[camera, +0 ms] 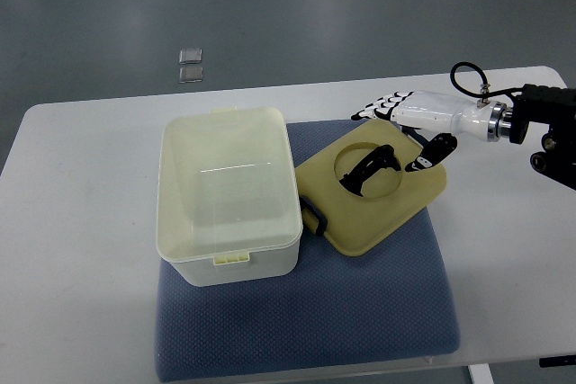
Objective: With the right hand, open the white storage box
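Box was sitting open on the left part of a blue mat, which was spread over the white table I was working at. It's one of those whitish, opaque storage tubs, and from my camera I could look right down into it, with nothing I could make out inside. A small latch tab stuck out on the near edge and another on the far edge.

The lid was off and lying just to the right of the box, on the same mat, turned at an angle so one corner pointed toward the far right. It looked touching or very nearly touching the box wall, hard to say which. It had a round cutout with a black handle across it, and a black clip on the edge nearest the box.

My right hand came in from the right edge and sat over the far corner of the lid. White palm, black-jointed fingers stretched out loosely toward the left, thumb hanging down by the lid's edge. It wasn't gripping anything as far as I could see.

Off the table, on the grey floor beyond, were two small clear squares.
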Controlling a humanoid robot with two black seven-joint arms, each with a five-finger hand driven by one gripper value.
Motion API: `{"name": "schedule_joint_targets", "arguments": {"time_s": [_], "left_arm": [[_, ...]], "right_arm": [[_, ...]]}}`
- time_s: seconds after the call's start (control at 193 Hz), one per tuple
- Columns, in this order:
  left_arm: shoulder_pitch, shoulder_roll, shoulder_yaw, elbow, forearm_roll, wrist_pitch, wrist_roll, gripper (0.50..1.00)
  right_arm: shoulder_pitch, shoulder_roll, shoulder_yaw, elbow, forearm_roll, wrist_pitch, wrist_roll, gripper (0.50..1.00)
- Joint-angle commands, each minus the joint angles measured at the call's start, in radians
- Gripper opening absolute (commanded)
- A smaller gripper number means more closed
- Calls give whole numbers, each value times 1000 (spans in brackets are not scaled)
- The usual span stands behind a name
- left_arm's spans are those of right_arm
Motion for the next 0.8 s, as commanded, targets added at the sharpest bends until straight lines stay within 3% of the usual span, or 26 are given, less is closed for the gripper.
{"name": "schedule_joint_targets", "arguments": {"time_s": [0.0,0.062,0.13,0.238,0.441,0.487,0.586,0.695,0.793], "left_arm": [[0,0,0,0,0,0,0,1000],[-1,0,0,0,0,0,0,1000],[0,0,0,0,0,0,0,1000],[0,0,0,0,0,0,0,1000],[0,0,0,0,0,0,0,1000],[0,0,0,0,0,0,0,1000],[0,0,0,0,0,0,0,1000],[0,0,0,0,0,0,0,1000],[0,0,0,0,0,0,0,1000]], "right_arm": [[42,-33,26,2,38,167,0,936],[48,-44,60,2,102,264,0,934],[48,-53,120,-3,245,428,0,936],[39,-33,189,-44,510,566,0,936],[-56,80,201,-106,1119,547,-2,938],[-79,115,204,-113,1275,491,-89,938],[-124,166,224,-127,1499,398,-206,938],[-161,200,229,-127,1627,413,-336,938],[-176,223,229,-130,1648,407,-414,938]]}}
